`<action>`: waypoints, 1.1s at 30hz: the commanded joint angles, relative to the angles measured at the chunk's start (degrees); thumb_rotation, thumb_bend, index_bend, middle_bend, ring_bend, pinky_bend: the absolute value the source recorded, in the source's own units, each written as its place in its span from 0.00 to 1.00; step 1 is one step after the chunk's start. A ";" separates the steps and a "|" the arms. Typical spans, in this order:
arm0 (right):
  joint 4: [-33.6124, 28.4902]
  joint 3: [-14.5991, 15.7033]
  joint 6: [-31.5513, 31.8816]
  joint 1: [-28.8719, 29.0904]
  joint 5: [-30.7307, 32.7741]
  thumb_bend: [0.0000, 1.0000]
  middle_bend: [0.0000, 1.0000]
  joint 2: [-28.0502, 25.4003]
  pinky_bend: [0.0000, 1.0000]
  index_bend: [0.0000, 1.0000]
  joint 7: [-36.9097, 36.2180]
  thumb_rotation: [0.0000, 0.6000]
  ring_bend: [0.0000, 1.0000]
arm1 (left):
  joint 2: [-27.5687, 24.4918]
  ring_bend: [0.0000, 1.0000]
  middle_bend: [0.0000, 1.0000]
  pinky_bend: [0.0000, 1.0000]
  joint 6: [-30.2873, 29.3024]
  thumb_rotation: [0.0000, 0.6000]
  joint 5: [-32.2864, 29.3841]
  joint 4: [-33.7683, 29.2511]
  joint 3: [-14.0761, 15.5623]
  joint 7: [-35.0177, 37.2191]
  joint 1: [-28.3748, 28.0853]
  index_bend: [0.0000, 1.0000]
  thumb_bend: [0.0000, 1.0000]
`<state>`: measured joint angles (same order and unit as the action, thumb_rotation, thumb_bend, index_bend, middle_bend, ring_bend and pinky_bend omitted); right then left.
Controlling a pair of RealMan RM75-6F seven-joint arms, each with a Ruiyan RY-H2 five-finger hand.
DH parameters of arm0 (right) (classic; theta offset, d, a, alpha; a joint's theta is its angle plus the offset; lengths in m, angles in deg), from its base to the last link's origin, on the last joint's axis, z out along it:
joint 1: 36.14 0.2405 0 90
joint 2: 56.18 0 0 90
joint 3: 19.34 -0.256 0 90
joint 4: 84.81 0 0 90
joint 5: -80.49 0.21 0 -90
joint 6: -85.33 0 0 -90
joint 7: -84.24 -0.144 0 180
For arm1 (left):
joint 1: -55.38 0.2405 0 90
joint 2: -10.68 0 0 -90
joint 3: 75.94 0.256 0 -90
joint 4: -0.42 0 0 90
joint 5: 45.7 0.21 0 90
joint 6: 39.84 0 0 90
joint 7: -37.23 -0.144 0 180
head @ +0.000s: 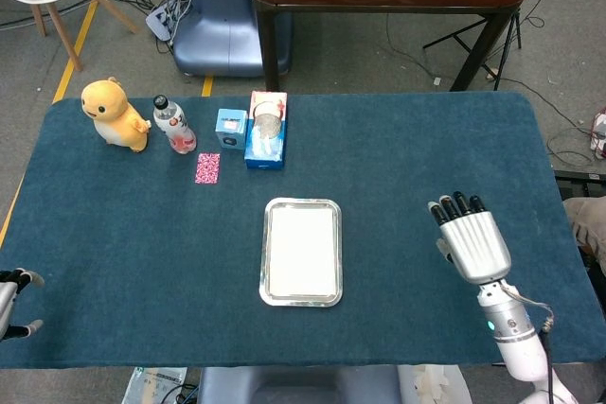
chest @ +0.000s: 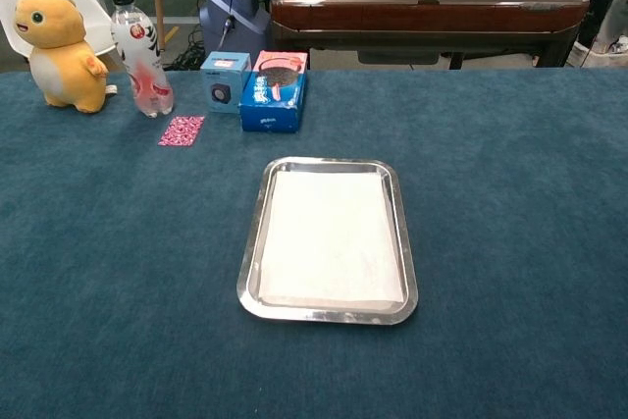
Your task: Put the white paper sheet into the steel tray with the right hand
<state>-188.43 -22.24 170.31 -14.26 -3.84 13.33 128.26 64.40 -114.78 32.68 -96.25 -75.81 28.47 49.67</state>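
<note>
The head view looks steeply down from high above the near edge, taking in the whole table (head: 426, 158). The chest view sits low and close at that edge, facing the far edge. Both share the steel tray (head: 268, 253) (chest: 251, 252) and the far-left items.

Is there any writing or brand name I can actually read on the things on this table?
None reads clearly.
Blue cookie box: print on it, too blurred.
Small blue box: top line too small.
Bottle: red label, illegible.
Pink card: pattern only.
Steel tray and white paper sheet: no text.

Right hand (head: 471, 240) flat, fingers straight toward 11 o'clock, empty. Left hand (head: 14, 302) at frame edge, pose unclear.
</note>
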 commanded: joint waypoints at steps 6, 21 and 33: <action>-0.20 -0.29 -0.18 -1.17 -0.77 0.00 0.38 -0.52 0.29 0.39 -0.64 1.00 0.25 | 0.03 0.29 0.36 0.43 -0.06 1.00 -0.06 0.01 0.06 -0.03 -0.05 0.40 0.07; -0.20 -1.52 -1.24 -2.12 -1.42 0.00 0.38 -0.46 0.29 0.40 -0.56 1.00 0.25 | 0.03 0.29 0.36 0.43 -0.14 1.00 -0.11 0.01 0.19 -0.02 -0.14 0.40 0.07; -0.19 -2.23 -1.87 -2.67 -1.80 0.00 0.39 -0.42 0.29 0.41 -0.52 1.00 0.25 | 0.03 0.29 0.36 0.44 -0.19 1.00 -0.14 0.00 0.26 -0.01 -0.18 0.40 0.07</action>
<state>-188.62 -24.49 168.44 -16.94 -5.64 12.91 127.74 64.44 -114.97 32.54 -96.25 -75.55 28.46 49.49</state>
